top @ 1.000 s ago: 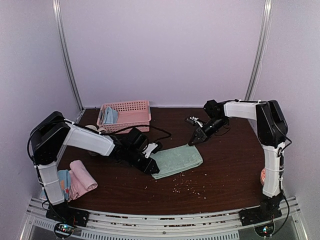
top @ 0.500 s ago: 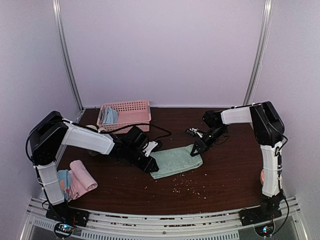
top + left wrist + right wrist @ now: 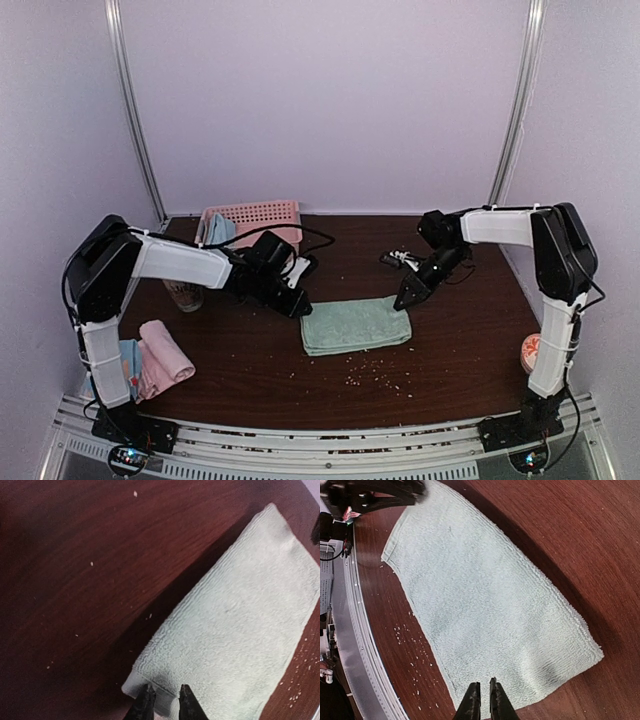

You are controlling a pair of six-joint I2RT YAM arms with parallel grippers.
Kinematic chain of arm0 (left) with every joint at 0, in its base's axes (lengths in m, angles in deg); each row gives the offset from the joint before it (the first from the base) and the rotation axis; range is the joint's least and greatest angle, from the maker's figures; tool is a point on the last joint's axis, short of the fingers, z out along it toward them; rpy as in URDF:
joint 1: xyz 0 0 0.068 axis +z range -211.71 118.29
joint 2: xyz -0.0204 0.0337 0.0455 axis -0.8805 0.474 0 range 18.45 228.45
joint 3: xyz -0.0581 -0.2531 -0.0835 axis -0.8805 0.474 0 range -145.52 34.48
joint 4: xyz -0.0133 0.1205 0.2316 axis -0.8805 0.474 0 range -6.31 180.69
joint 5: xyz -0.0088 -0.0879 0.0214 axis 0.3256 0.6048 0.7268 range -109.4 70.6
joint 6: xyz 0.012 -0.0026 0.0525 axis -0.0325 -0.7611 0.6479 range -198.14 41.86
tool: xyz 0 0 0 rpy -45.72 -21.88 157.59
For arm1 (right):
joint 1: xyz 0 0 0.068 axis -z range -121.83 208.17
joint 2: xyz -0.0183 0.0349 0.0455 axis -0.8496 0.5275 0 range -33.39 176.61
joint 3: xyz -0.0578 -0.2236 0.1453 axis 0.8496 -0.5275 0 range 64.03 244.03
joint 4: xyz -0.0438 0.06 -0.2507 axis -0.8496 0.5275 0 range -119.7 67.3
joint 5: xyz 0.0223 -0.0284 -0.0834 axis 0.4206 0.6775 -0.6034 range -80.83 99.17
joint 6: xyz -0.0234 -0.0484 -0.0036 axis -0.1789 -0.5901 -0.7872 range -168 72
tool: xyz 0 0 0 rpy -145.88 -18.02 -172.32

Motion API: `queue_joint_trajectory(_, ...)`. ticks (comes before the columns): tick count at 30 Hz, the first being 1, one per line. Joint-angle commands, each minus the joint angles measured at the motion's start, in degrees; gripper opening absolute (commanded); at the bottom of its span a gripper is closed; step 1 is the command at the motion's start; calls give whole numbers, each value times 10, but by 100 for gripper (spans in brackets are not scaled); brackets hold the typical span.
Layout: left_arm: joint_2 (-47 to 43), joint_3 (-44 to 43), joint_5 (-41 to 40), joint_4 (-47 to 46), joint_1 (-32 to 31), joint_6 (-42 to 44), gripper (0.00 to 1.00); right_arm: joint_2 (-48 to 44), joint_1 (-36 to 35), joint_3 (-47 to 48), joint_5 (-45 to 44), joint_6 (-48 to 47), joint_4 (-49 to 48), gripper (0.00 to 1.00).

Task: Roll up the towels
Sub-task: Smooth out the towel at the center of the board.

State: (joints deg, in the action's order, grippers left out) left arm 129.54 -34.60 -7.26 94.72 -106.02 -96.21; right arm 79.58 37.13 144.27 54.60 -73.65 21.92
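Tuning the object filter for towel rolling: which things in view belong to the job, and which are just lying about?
Job:
- green towel, flat mid-table
- pink towel, rolled, near left
- blue towel beside the pink one
- light blue towel, in the basket

Lying about:
- pink basket
- crumbs on the table

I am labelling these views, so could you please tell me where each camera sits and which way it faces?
Top external: fixed above and behind the arms, facing down over the table; both arms, left gripper and right gripper show.
Left wrist: on the left arm, looking down past its own fingers at a corner of the green towel.
Right wrist: on the right arm, looking down past its fingers at the towel's other end.
Shared: all see the green towel; right wrist also catches the left gripper.
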Motion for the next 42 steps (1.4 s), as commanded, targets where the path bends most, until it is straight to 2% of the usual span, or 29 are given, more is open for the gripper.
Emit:
queue_joint_trajectory(1, 30, -4, 2, 1, -3, 11, 18, 2, -1, -19, 22, -39, 29, 8)
queue_joint_trajectory(8, 41, 11, -3, -2, -3, 9, 18, 32, -1, -48, 10, -54, 38, 6)
queue_joint_trajectory(13, 44, 13, -7, -2, -3, 9, 17, 28, -3, -81, -30, -72, 52, 5)
queue_joint_trajectory(23, 43, 13, -18, 7, -3, 14, 17, 29, -2, -144, -100, -51, 10, 4)
queue_joint_trajectory(29, -8, 14, -19, -3, -6, 18, 16, -27, -2, -135, -46, -86, 40, 5)
queue_joint_trajectory(32, -47, 33, 13, -29, -12, 31, 17, -51, -3, -130, -28, -89, 42, 5)
queue_joint_trajectory(36, -79, 83, 106, -78, -25, 56, 17, -50, -3, -127, -17, -92, 47, 6)
queue_joint_trajectory(42, -59, 93, 162, -83, -54, 66, 15, -52, -3, -121, 3, -98, 54, 6)
